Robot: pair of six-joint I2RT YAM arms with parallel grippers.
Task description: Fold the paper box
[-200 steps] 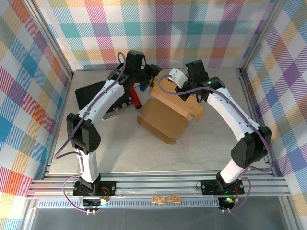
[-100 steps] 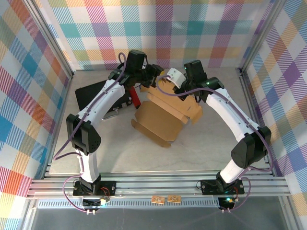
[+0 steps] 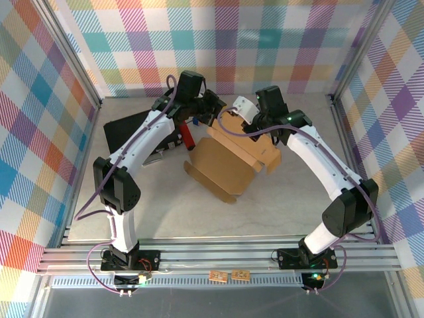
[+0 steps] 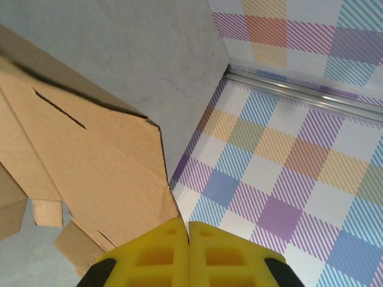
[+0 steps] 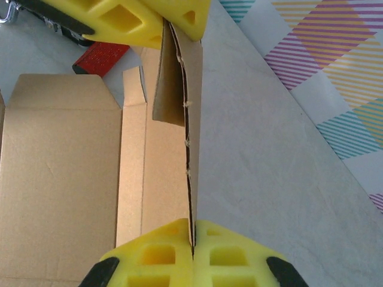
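The paper box [image 3: 224,161] is a brown die-cut cardboard sheet lying partly folded on the table's middle. One of its side panels [image 5: 192,119] stands upright on edge. My right gripper [image 5: 192,226] is shut on the near end of that panel, seen from above at the right gripper [image 3: 252,126]. My left gripper [image 4: 187,224] is shut on the panel's far corner [image 4: 170,206], and its yellow fingers [image 5: 149,21] show at the top of the right wrist view. From above the left gripper [image 3: 213,106] sits at the box's back edge. The flat panels [image 5: 60,161] lie to the left.
A black flat case [image 3: 129,129] lies at the back left under the left arm. A red object [image 3: 188,136] lies between it and the box. Plaid walls and aluminium rails [image 3: 218,255] enclose the table.
The left gripper has closed on the box's back edge. The cardboard sheet has shifted a little left and the held panel stands more upright.
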